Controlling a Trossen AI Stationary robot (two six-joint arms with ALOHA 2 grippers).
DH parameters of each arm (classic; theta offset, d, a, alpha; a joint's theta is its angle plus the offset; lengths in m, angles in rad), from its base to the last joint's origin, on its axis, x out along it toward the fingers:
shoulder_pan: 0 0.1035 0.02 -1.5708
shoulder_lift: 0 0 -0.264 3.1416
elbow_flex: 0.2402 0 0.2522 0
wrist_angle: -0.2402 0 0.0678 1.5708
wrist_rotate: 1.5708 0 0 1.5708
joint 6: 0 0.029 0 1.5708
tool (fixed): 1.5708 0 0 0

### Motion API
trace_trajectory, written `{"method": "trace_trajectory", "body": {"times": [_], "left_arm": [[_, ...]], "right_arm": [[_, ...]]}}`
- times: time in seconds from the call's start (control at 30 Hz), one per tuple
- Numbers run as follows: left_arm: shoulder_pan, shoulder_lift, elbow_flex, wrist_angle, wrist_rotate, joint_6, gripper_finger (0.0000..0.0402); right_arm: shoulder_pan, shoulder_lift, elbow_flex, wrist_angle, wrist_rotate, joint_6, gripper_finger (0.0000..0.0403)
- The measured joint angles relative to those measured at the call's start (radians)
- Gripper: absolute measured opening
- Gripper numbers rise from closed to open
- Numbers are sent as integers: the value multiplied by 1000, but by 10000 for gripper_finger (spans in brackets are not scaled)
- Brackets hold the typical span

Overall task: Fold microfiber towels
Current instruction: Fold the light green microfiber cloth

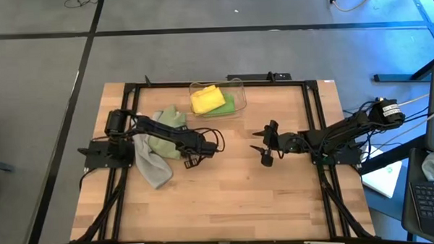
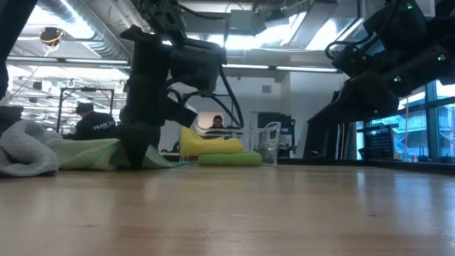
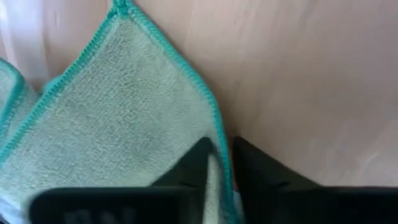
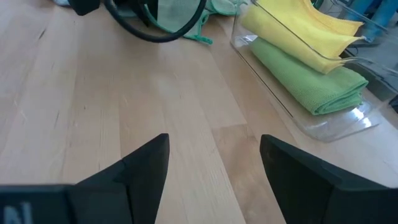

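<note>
a: left gripper (image 3: 219, 163) closing on the teal-stitched edge of the pale sage green towel (image 3: 118, 124), fingers nearly together with the hem between them.

b: worth checking the bite before any lift. thin hem, likely to slip if pulled fast. better drawn low and slow across the wooden table (image 1: 234, 186), toward open boards.

a: right gripper (image 4: 214, 165) hovering above bare wood near the table's middle, fingers wide apart, holding nothing. probably of use for pinning or taking a second corner.

b: farther off in that wrist view, the clear plastic bin (image 4: 348, 121), with the bright green towel (image 4: 311, 81) folded at the bottom and the yellow towel (image 4: 298, 28) on top.

a: hem between the left fingers visible only from the left wrist. not from above, hidden by the arm.

b: only from above: the whole layout. sage towel bunched on the table's left side, grey towel (image 1: 152, 166) crumpled beside it, touching or overlapping, bin at the back edge.

a: low view adds only the heaps' height, and people in the room far behind.
</note>
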Motion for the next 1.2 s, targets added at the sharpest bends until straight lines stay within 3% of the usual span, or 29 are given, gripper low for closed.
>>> {"method": "trace_trajectory", "body": {"times": [0.1,0.33,0.7,0.83,0.97,1.2], "left_arm": [[-14,3,26,-31,-7,12,10],[-66,2,225,-146,-8,13,2],[-202,-1,742,-381,-150,41,1],[-269,-1,865,-415,-162,87,0],[-320,-2,912,-440,-167,68,0],[-350,-2,912,-550,-300,-53,0]], "right_arm": [[0,0,0,0,0,0,255],[0,0,0,0,0,-2,255],[0,0,0,2,0,0,255],[0,0,0,16,-3,1,255],[0,0,-1,78,-74,0,255],[0,-1,-1,217,-300,-3,255]]}}
